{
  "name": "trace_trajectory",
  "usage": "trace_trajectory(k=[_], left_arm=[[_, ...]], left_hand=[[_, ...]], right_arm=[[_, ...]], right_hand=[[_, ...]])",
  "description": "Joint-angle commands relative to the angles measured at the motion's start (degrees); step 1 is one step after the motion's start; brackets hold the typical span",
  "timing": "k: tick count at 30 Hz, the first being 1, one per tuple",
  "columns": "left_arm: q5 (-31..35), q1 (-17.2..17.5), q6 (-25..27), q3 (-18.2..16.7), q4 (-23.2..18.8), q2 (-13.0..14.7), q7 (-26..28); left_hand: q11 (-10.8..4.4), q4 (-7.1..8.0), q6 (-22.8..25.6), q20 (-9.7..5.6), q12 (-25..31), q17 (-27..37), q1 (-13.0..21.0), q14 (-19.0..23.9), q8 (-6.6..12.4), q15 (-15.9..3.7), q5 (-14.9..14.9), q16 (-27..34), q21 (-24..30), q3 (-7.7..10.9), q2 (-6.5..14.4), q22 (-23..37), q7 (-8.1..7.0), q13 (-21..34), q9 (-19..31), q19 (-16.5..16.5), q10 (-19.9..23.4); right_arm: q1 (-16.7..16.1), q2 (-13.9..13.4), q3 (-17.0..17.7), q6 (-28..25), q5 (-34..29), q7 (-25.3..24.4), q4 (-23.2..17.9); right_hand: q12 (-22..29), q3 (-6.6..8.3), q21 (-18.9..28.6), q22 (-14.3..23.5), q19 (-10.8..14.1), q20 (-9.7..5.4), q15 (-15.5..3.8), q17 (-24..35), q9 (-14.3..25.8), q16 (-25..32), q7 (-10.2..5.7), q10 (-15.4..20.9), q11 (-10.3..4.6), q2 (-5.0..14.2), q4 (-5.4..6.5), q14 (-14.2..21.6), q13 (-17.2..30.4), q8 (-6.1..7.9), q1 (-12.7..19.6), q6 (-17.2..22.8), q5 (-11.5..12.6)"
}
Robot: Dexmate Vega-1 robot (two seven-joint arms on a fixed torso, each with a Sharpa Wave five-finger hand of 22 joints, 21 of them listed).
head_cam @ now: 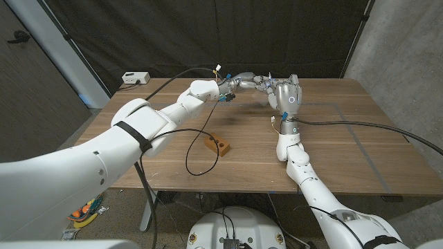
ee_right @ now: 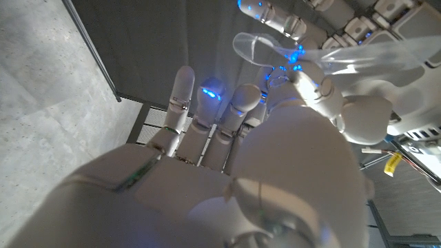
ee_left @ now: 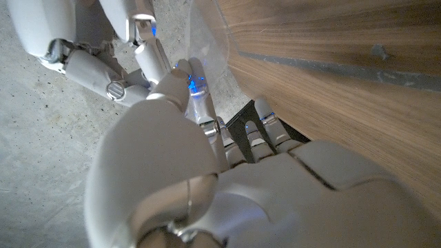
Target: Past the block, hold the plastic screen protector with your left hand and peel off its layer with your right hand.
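The wooden table [head_cam: 346, 149] spans the middle of the head view. Both arms reach to its upper centre, where the left hand [head_cam: 243, 82] and right hand [head_cam: 288, 94] meet above the far edge. The clear plastic screen protector [ee_right: 358, 56] lies between them, at the upper right of the right wrist view, bent into a loop beside the right hand's thumb, which presses on it; the other fingers [ee_right: 181, 93] are curled, close together. In the left wrist view the film [ee_left: 207, 38] shows upper centre, just past the left hand's fingertips [ee_left: 196, 76], which pinch it. The small wooden block [head_cam: 217, 144] sits left of centre, well apart from both hands, beside a black cable [head_cam: 197, 160].
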Motion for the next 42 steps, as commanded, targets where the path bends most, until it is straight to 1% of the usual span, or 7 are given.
trace_trajectory(k=[1,5,14,15,25,34,42], left_arm=[[-0.1,-0.6,2.0,0.6,0.2,-0.1,1.6],[-0.1,-0.8,2.7,0.9,0.3,-0.2,2.2],[-0.2,-1.0,3.0,1.4,0.3,-0.2,2.7],[-0.2,-1.0,3.1,1.4,0.3,-0.2,2.7],[-0.2,-1.3,3.7,1.9,0.3,-0.3,2.9],[-0.1,-1.7,5.2,2.5,0.4,-0.6,3.7],[-1.2,-1.9,7.6,2.4,0.6,-1.1,3.4]], left_hand=[[0.06,0.18,0.4,0.01,0.2,0.3,0.3,0.4,0.26,-2.83,0.1,0.1,0.5,0.06,0.1,0.0,-0.15,0.2,0.3,-0.4,0.1],[0.13,0.17,0.3,0.07,0.2,0.3,0.3,0.3,0.22,-2.74,0.1,0.1,0.5,0.07,0.1,0.0,-0.18,0.2,0.2,-0.5,0.1],[-0.07,0.15,0.6,-0.07,0.2,0.3,0.3,0.3,0.36,-2.75,0.1,0.0,0.5,0.09,0.0,0.0,0.08,0.2,0.3,-0.5,0.2],[-0.09,0.15,0.6,-0.13,0.2,0.3,0.3,0.2,0.34,-2.82,0.1,0.0,0.5,0.10,0.0,0.0,0.38,0.2,0.3,-0.4,0.2],[-0.14,0.09,0.6,-0.16,0.3,0.3,0.4,0.2,0.56,-2.91,0.1,0.0,0.6,0.18,0.1,0.0,0.60,0.2,0.6,-0.4,0.2],[-0.13,0.07,0.5,-0.11,0.3,0.4,0.5,0.1,0.69,-2.94,0.1,-0.1,0.6,0.24,0.1,-0.1,0.75,0.2,0.9,-0.5,0.1],[-0.27,0.04,0.7,-0.29,0.4,0.4,0.5,0.1,0.88,-3.07,0.2,-0.1,0.6,0.32,0.1,-0.1,0.97,0.1,1.1,-0.5,0.4]], right_arm=[[-2.7,0.6,1.2,8.3,0.5,0.1,-4.8],[-3.6,1.9,2.7,10.8,-0.4,0.1,-6.4],[-4.6,2.7,3.9,14.1,-0.8,0.1,-7.9],[-4.6,2.7,3.9,13.8,-1.1,0.1,-8.0],[-4.0,2.2,3.4,12.5,-0.7,0.1,-6.3],[-5.0,2.9,4.9,12.9,-0.9,0.1,-7.8],[-5.5,3.9,6.2,9.5,-1.6,0.1,-9.0]], right_hand=[[-0.1,0.54,0.1,0.3,-0.3,-7.69,-3.72,0.2,0.6,0.1,-0.45,0.5,-0.47,-0.39,0.01,0.6,0.2,0.28,-0.1,1.7,0.2],[0.0,0.63,0.2,0.3,-0.4,-7.64,-3.72,0.2,0.6,0.0,-0.55,0.2,-0.49,-0.37,0.07,0.6,0.6,0.31,-0.2,1.7,0.2],[0.3,0.87,0.2,0.4,-0.2,-7.63,-3.72,0.2,0.9,0.0,-0.79,0.2,-0.54,-0.45,0.13,0.6,1.4,0.41,-0.5,1.8,0.2],[0.1,0.96,0.2,0.5,-0.2,-7.63,-3.72,0.2,1.0,0.0,-0.77,0.4,-0.47,-0.47,0.13,0.6,1.1,0.42,-0.5,1.8,0.2],[-0.1,1.27,0.2,0.6,-0.2,-7.62,-3.72,0.2,0.9,-0.1,-0.73,0.4,-0.47,-0.57,0.13,0.6,1.1,0.32,-0.7,1.8,0.2],[-0.4,1.64,0.2,0.6,-0.2,-7.61,-3.72,0.2,1.0,-0.2,-0.83,0.4,-0.49,-0.67,0.10,0.7,1.0,0.34,-0.9,1.9,0.2],[-0.7,1.95,0.2,0.7,-0.1,-7.51,-3.72,0.2,1.0,-0.2,-0.66,0.2,-0.58,-0.78,0.04,0.8,1.1,0.26,-0.9,1.8,0.2]])
